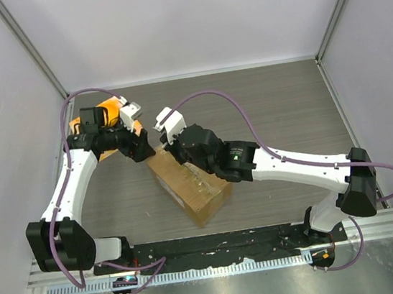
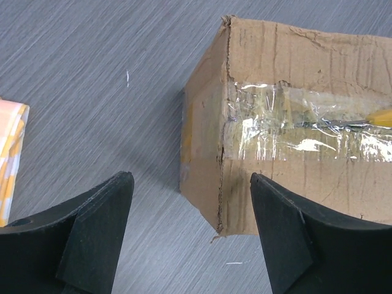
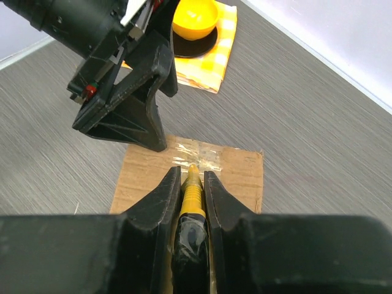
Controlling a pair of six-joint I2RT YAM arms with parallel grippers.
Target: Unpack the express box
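The express box [image 1: 193, 189], brown cardboard with clear tape [image 2: 294, 125] along its top seam, lies at an angle mid-table. My right gripper [image 3: 192, 173] is shut on a yellow-and-black cutting tool [image 3: 192, 195]. The tool's tip rests on the tape near the box's far end [image 3: 239, 171], and that tip also shows as a yellow point [image 2: 383, 116] on the tape. My left gripper [image 2: 190, 179] is open and straddles the box's far corner [image 2: 220, 184], one finger over the top and one over the table. It holds nothing. In the overhead view both grippers meet at that end: left gripper [image 1: 144, 151], right gripper [image 1: 175, 152].
An orange checkered cloth [image 3: 223, 43] with a round orange object [image 3: 195, 17] on a dark disc lies just beyond the box at the back left, also seen as the cloth [image 1: 108, 109] under the left arm. Grey walls enclose the table on three sides.
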